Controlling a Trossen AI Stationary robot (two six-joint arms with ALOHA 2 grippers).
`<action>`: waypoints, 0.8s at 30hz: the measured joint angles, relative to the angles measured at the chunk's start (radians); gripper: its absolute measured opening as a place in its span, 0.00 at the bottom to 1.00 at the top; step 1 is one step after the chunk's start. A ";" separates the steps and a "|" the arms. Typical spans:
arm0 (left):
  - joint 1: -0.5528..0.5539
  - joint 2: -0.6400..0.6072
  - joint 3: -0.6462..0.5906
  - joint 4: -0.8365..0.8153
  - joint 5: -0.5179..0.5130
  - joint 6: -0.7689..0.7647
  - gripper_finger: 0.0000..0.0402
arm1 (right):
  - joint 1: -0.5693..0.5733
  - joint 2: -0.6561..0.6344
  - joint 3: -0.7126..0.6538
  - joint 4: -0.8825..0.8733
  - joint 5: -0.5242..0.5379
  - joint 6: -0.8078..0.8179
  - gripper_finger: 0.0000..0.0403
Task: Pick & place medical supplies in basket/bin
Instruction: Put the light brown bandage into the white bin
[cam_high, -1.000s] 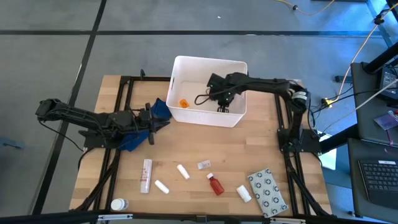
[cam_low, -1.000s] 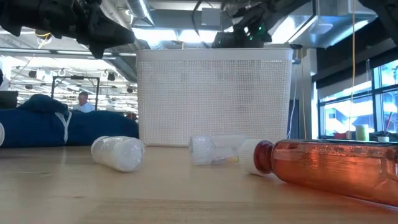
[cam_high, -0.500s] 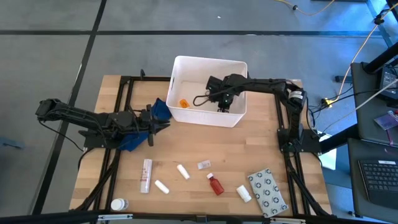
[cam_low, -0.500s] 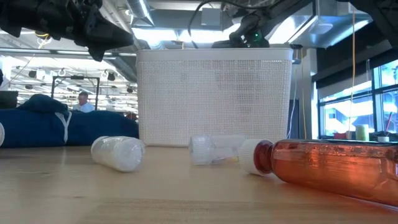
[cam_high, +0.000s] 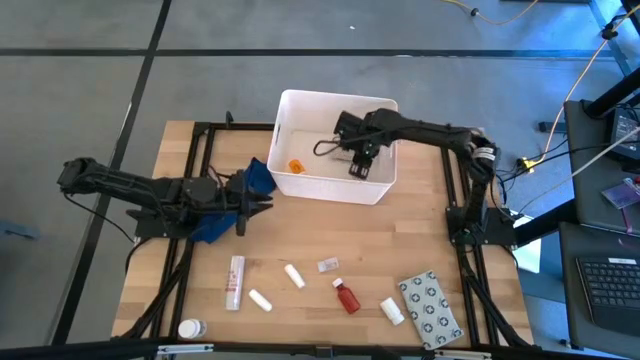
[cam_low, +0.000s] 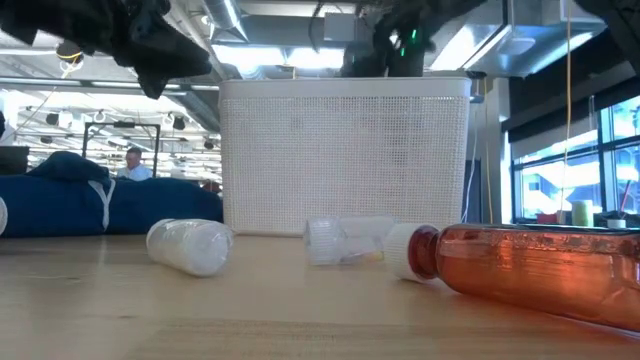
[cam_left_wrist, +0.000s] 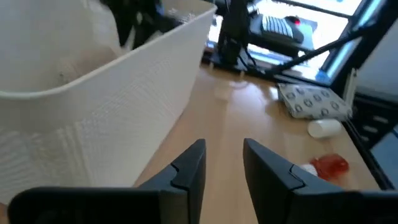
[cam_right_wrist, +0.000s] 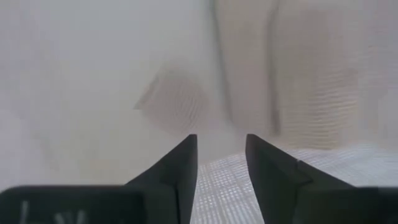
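Observation:
The white bin (cam_high: 335, 146) stands on the table's far middle, with a small orange item (cam_high: 295, 166) on its floor. My right gripper (cam_high: 362, 166) hangs open over the bin's right half, and its wrist view (cam_right_wrist: 221, 149) shows blurred beige shapes (cam_right_wrist: 249, 68) inside. My left gripper (cam_high: 262, 200) is open and empty, level beside the bin's left near corner, above the blue cloth. On the near table lie a white tube (cam_high: 236, 281), small white bottles (cam_high: 294, 275), a red bottle (cam_high: 346, 296) and the grey ring-patterned packet (cam_high: 431, 308).
The blue cloth (cam_high: 215, 222) lies under my left arm, left of the bin. Another white bottle (cam_high: 190, 328) sits at the near left edge, and one more (cam_high: 392, 311) lies beside the packet. Black frame rails run along both table sides. A person (cam_low: 133, 163) shows far behind.
My right gripper has risen slightly over the bin and shifted a little toward the far edge. My left gripper has edged a little toward the table's near edge. The supplies on the table have stayed put.

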 joint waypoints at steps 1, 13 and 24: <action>-0.005 0.006 0.024 -0.035 0.007 -0.004 0.27 | 0.006 -0.022 0.019 0.001 0.000 0.004 0.34; -0.162 0.256 0.255 -0.141 0.097 0.036 0.36 | 0.251 -0.461 -0.158 0.234 -0.001 0.123 0.34; -0.263 0.636 0.664 -0.990 -0.027 -0.639 0.36 | 0.443 -0.746 -0.544 0.558 -0.001 0.212 0.34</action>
